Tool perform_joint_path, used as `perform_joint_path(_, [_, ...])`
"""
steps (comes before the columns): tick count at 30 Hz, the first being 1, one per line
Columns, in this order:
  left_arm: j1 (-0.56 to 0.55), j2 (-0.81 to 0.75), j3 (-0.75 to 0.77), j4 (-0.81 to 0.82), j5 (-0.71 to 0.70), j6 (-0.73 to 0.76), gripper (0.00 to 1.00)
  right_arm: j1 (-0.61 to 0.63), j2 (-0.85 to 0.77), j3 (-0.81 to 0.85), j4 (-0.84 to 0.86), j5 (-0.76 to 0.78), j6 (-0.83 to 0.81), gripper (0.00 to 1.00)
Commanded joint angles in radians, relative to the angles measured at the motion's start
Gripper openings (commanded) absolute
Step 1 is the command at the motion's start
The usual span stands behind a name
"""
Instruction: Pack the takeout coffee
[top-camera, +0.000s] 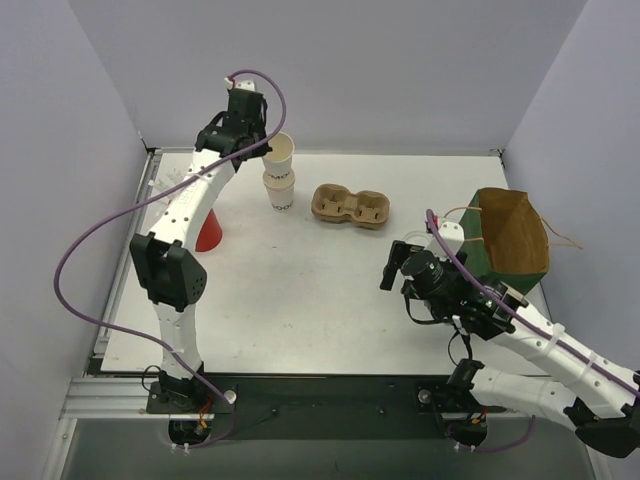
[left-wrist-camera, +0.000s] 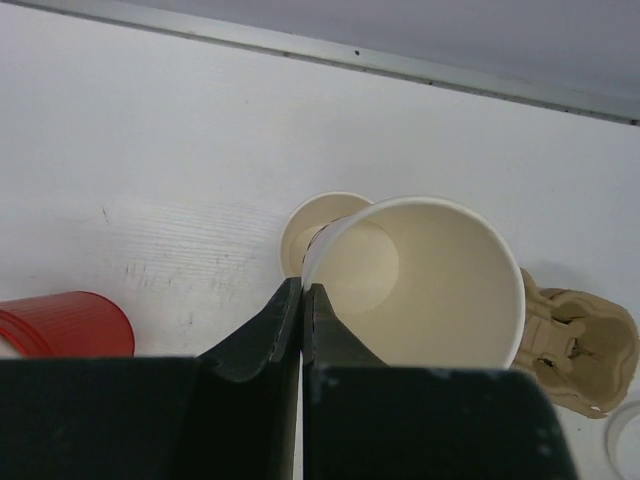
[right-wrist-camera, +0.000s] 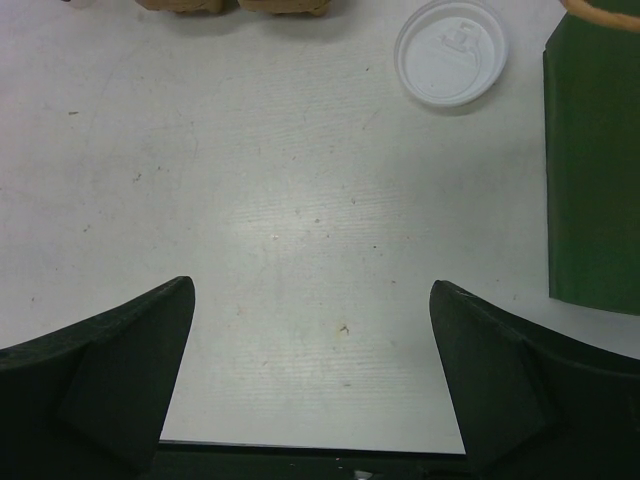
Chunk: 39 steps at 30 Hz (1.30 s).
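My left gripper (top-camera: 262, 150) (left-wrist-camera: 302, 288) is shut on the rim of the takeout coffee cup (top-camera: 281, 151) (left-wrist-camera: 430, 280), a white paper cup with a cream inside. It holds the cup in the air at the table's back left. The cup hangs just above another white cup (top-camera: 279, 189) (left-wrist-camera: 316, 216) that stands on the table. The brown pulp carrier (top-camera: 350, 205) (left-wrist-camera: 582, 346) lies to the right of them with both wells bare. My right gripper (top-camera: 396, 266) (right-wrist-camera: 312, 290) is open and holds nothing, well above the table at the right.
A red cup (top-camera: 209, 232) (left-wrist-camera: 66, 322) stands left of the cups, partly behind my left arm. A flat white lid (right-wrist-camera: 450, 52) lies ahead of my right gripper. A green bag (top-camera: 512, 238) (right-wrist-camera: 592, 170) with a brown paper top stands at the right edge.
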<state>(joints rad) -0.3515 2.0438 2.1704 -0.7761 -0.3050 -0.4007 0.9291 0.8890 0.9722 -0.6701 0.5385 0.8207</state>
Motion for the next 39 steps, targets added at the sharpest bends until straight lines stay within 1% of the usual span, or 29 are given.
perform_joint_path(1, [0.002,-0.128,0.003,0.001,0.033,0.026,0.0,-0.006,0.044,0.06,-0.02,0.058,-0.043,0.98])
perform_joint_path(4, [-0.007,-0.177,-0.004,-0.038,0.059,0.025,0.0,-0.006,0.08,0.086,-0.02,0.067,-0.058,0.97])
perform_joint_path(7, [-0.044,-0.261,-0.092,-0.063,0.072,0.022,0.0,-0.007,0.145,0.114,-0.02,0.066,-0.069,0.95])
perform_joint_path(8, [-0.059,-0.322,-0.131,-0.058,0.067,0.02,0.0,-0.01,0.163,0.118,-0.02,0.069,-0.075,0.94])
perform_joint_path(9, [-0.087,-0.355,-0.238,-0.039,0.064,0.014,0.0,-0.018,0.2,0.123,-0.02,0.071,-0.078,0.94])
perform_joint_path(10, [-0.102,-0.391,-0.288,-0.028,0.069,0.01,0.0,-0.03,0.22,0.125,-0.016,0.043,-0.095,0.93])
perform_joint_path(11, [-0.118,-0.457,-0.349,-0.02,0.069,0.004,0.0,-0.074,0.24,0.125,-0.007,0.019,-0.11,0.91])
perform_joint_path(12, [-0.15,-0.491,-0.451,0.0,0.07,-0.012,0.0,-0.102,0.281,0.125,0.012,-0.006,-0.124,0.89])
perform_joint_path(13, [-0.162,-0.523,-0.512,0.012,0.092,-0.018,0.0,-0.134,0.301,0.122,0.023,-0.032,-0.152,0.84])
perform_joint_path(14, [-0.179,-0.59,-0.564,0.024,0.096,-0.024,0.0,-0.177,0.321,0.122,0.035,-0.063,-0.169,0.81])
perform_joint_path(15, [-0.208,-0.624,-0.674,0.05,0.101,-0.042,0.0,-0.194,0.364,0.123,0.062,-0.072,-0.189,0.79])
perform_joint_path(17, [-0.234,-0.707,-0.766,0.076,0.129,-0.058,0.0,-0.223,0.41,0.128,0.093,-0.078,-0.234,0.73])
perform_joint_path(18, [-0.241,-0.729,-0.817,0.093,0.13,-0.075,0.0,-0.254,0.457,0.134,0.118,-0.087,-0.244,0.7])
perform_joint_path(19, [-0.257,-0.752,-0.896,0.104,0.138,-0.082,0.0,-0.272,0.479,0.141,0.125,-0.101,-0.252,0.64])
perform_joint_path(21, [-0.274,-0.793,-0.966,0.123,0.142,-0.098,0.0,-0.326,0.543,0.152,0.156,-0.139,-0.264,0.58])
perform_joint_path(22, [-0.285,-0.804,-1.019,0.124,0.141,-0.102,0.0,-0.344,0.562,0.155,0.168,-0.155,-0.265,0.54])
perform_joint_path(26, [-0.303,-0.859,-1.106,0.159,0.142,-0.121,0.0,-0.407,0.666,0.181,0.217,-0.21,-0.282,0.47])
perform_joint_path(28, [-0.31,-0.869,-1.127,0.17,0.144,-0.132,0.0,-0.433,0.705,0.212,0.224,-0.232,-0.287,0.42])
perform_joint_path(35, [-0.349,-0.902,-1.193,0.21,0.136,-0.158,0.0,-0.492,0.841,0.27,0.259,-0.273,-0.302,0.39])
perform_joint_path(39, [-0.365,-0.913,-1.221,0.247,0.129,-0.165,0.0,-0.521,0.883,0.29,0.28,-0.279,-0.314,0.37])
